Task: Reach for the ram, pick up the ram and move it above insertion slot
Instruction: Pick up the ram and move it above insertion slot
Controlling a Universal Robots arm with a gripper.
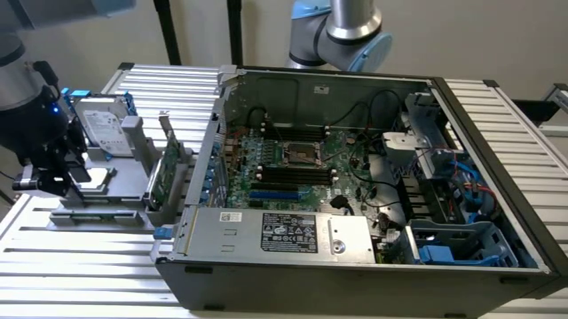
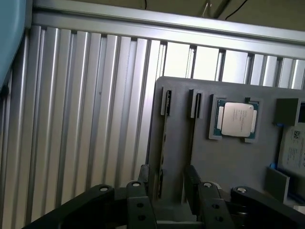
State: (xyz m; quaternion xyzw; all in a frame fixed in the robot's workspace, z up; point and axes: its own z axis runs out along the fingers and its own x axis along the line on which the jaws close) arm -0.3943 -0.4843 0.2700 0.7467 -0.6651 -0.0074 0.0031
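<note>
Jaws: apart, gripping nothing; gripper [image 2: 171, 180] hangs low over the grey holder [image 2: 228, 162].
Ram [image 2: 163, 143]: seemingly on edge in a narrow slot of that holder, near the left finger, beside the processor [image 2: 237, 119].
Risk: an off-centre descent could put a finger on the stick's edge or the slot wall, tilting or jamming it.
Arm [image 1: 22, 93]: wrist pointing down at the exterior view's left, well apart from the computer case [image 1: 266, 286].

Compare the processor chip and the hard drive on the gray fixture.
The processor chip is small and square; the hard drive is larger and rectangular. The chip lies flat in a recess; the drive stands propped up. The chip has a green rim, the drive a white label. Both are silver-topped and sit on the gray fixture.
</note>
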